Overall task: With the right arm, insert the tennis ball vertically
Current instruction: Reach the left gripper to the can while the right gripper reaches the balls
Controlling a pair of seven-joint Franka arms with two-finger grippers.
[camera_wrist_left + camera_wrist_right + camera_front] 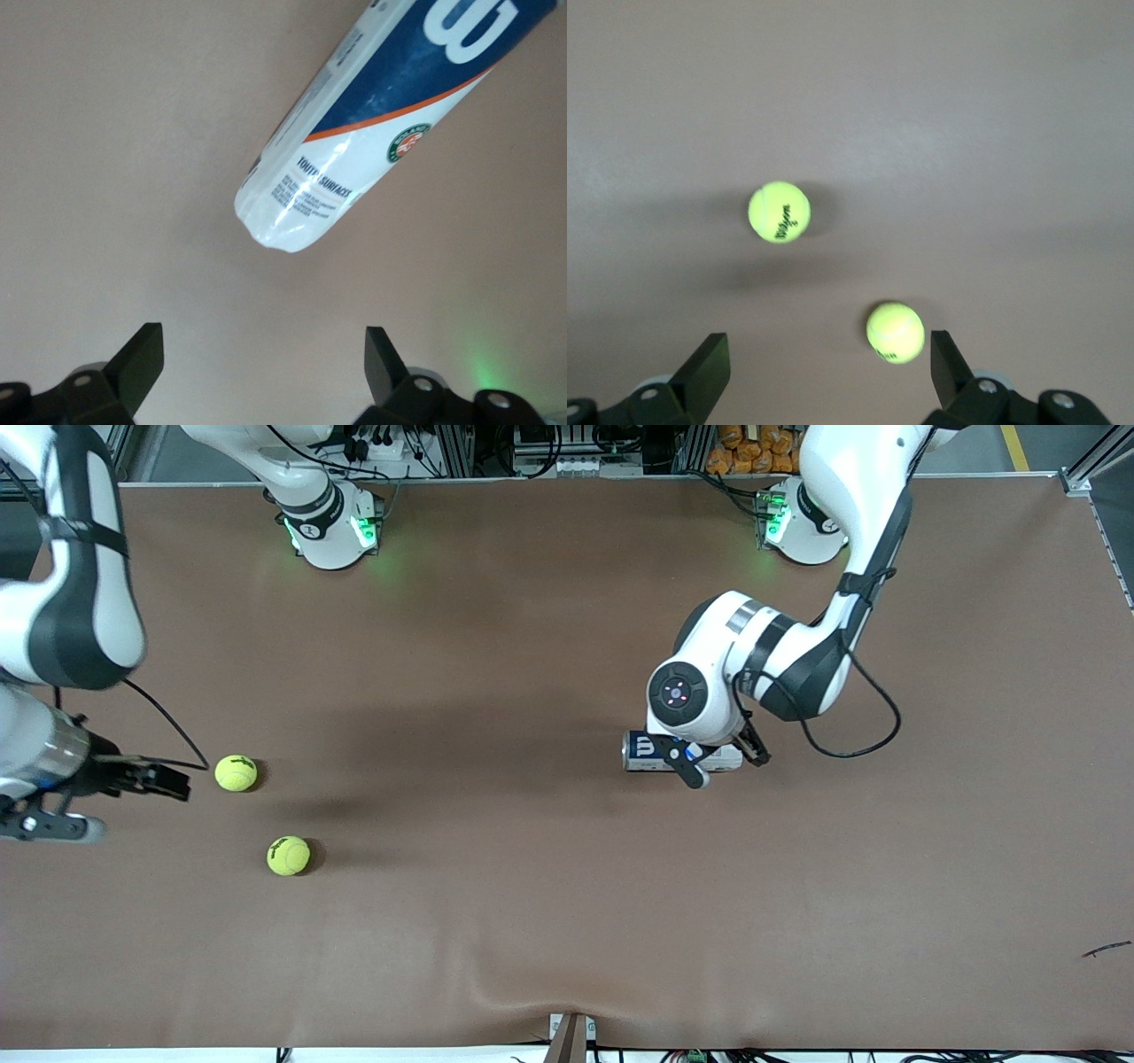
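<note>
On the worktop: two yellow balls and one ball can, all lying on the brown worktop (pixel 567 921).
Right hand: the right hand (pixel 115 802) hangs over the worktop at the right arm's end, fingers spread wide, holding nothing.
Balls by the right hand: one tennis ball (pixel 236 772) sits well below the right hand's fingertips; the second tennis ball (pixel 288 856) is a bit farther off from the hand.
Left hand: the left hand (pixel 722 766) is well above the can, fingers wide, not pinching it.
Can: the ball can (pixel 640 750) lies flat on its side under the left hand, not standing up.
Step now: I think this is the very start. No ball is picked up, and the can is not upright.
Next move: the right hand needs to go down around the close ball and squeeze it. The can likely needs to stand up first, so the ball can drop straight in.
</note>
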